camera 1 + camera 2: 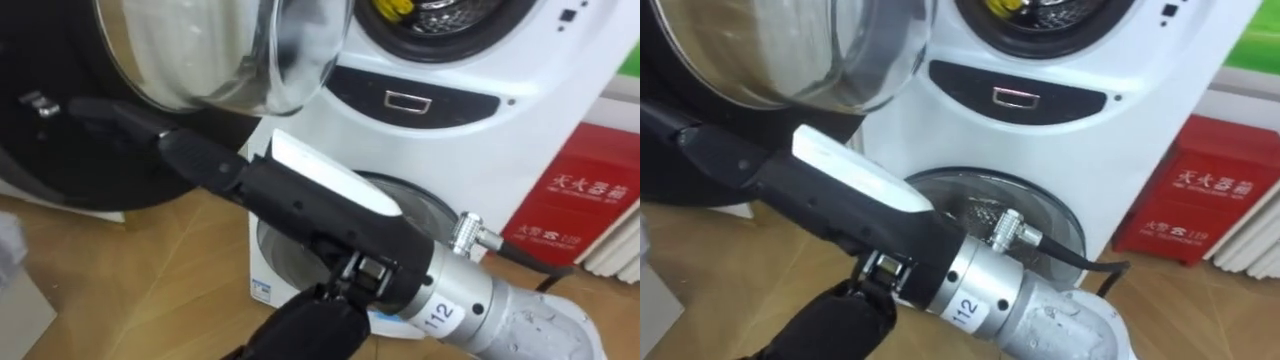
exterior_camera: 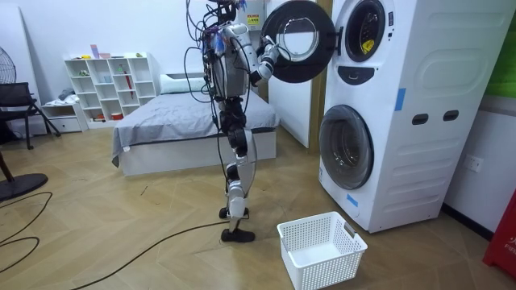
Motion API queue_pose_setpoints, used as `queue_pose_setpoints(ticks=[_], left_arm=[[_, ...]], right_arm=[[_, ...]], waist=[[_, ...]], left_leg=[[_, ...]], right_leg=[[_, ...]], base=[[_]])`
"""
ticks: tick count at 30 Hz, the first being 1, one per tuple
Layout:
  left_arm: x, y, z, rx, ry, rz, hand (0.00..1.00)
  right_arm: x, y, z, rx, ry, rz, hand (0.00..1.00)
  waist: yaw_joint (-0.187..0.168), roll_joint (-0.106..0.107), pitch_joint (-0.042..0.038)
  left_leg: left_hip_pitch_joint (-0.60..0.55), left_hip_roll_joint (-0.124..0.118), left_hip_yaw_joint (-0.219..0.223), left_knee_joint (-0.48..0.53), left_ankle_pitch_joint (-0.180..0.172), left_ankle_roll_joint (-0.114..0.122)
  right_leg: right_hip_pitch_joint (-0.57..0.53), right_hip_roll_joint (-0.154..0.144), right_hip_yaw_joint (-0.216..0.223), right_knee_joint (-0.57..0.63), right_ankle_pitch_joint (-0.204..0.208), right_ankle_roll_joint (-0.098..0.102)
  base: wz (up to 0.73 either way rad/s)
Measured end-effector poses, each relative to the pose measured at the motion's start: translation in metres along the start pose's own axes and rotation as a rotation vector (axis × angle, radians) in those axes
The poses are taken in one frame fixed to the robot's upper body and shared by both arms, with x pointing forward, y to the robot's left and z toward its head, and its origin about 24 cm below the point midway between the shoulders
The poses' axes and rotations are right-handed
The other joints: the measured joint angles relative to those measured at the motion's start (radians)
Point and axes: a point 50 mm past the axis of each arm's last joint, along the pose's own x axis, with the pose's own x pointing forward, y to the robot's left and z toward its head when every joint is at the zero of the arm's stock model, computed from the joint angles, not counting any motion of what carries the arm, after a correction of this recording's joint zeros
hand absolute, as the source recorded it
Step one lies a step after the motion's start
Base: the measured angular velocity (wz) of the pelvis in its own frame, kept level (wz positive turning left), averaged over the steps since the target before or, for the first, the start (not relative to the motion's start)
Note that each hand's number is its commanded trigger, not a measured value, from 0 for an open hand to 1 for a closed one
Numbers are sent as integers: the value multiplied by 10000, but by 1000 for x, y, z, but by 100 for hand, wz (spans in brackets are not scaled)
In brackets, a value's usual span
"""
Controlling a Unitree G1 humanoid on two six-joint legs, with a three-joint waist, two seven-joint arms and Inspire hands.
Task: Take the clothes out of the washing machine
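Observation:
The upper washing machine (image 2: 363, 40) of a white stack has its round door (image 1: 220, 50) swung open to my left. Something yellow, a cloth (image 1: 392, 6), lies at the drum's lower rim, also seen as the yellow cloth (image 1: 1002, 4). My right hand (image 1: 290, 200) reaches in from the lower right, open, its straight dark fingers (image 1: 110, 115) stretched leftward beneath the door's glass bowl and against the door's black inner ring. In the room view I stand in front of the stack with that hand (image 2: 272, 58) at the open door (image 2: 294, 40).
The lower machine's round door (image 1: 990, 205) is closed just behind my forearm. A red box (image 1: 580, 200) stands on the floor to the right. A white laundry basket (image 2: 321, 250) sits on the wood floor before the stack. A bed (image 2: 177, 129) and white shelf (image 2: 109, 84) stand behind me.

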Motion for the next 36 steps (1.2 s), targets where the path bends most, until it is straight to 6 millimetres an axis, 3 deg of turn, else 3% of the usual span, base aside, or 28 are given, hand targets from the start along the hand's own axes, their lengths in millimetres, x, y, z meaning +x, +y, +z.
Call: queue_pose_setpoints(ticks=[3, 10, 14, 17, 19, 21, 23, 28, 36], left_arm=[[-1, 0, -7, -28, 163, -5, 0], [-1, 2, -5, -87, 86, 79, 0], [-1, 3, -6, -219, 168, 145, 0], [-1, 4, -7, -290, 237, 174, 0], [0, 7, -6, -498, 325, 283, 0], [0, 8, -7, -656, 450, 317, 0], [0, 8, -8, -723, 541, 328, 0], [-1, 6, -10, -839, 707, 303, 0], [-1, 4, -10, -785, 836, 266, 0]], right_arm=[[-1, 0, -2, 25, 107, 154, 0], [-11, 0, -18, -425, 1218, 361, 0], [-40, -1, -53, -298, 3575, 510, 0], [-65, -18, -70, -926, 5169, 42, 0], [-88, -33, -85, -1141, 6546, -618, 0], [-97, -43, -90, -1232, 7074, -1153, 0], [-105, -57, -90, -1582, 7383, -1875, 0], [-111, -87, -78, -2465, 7061, -4122, 0], [-100, -95, -72, -1486, 5678, -5972, 0]], waist=[[-68, 57, 63], [-127, 68, 74], [-289, 30, 86], [-463, 7, 107], [-569, -51, 68], [-695, -119, 25], [-923, -113, 31], [-1023, -101, 51], [-1020, -30, 98]], left_leg=[[94, 6, 10, -52, -6, 0], [70, 4, 32, -27, -8, -7], [12, -46, 5, 25, -4, 7], [-66, -92, 12, 34, 15, 36], [-82, -100, 26, 28, 19, 43], [-56, -105, 33, 8, 22, 48], [-39, -115, 6, 23, 35, 69], [128, -89, 174, 12, 37, 73], [130, -93, 229, -37, 35, 72]], right_leg=[[111, 9, -22, -9, -7, 11], [121, 12, 44, -7, -15, 24], [113, -33, -10, -6, -15, 25], [35, -71, 20, -9, -15, 25], [13, -81, 43, -7, -15, 25], [14, -80, 92, -5, -15, 25], [58, -103, 3, -6, -15, 25], [136, -129, 24, -5, -23, 39], [145, -117, 89, 1, -28, 47]], base=[[0], [0], [3], [-1], [0], [0], [4], [-6], [-2]])
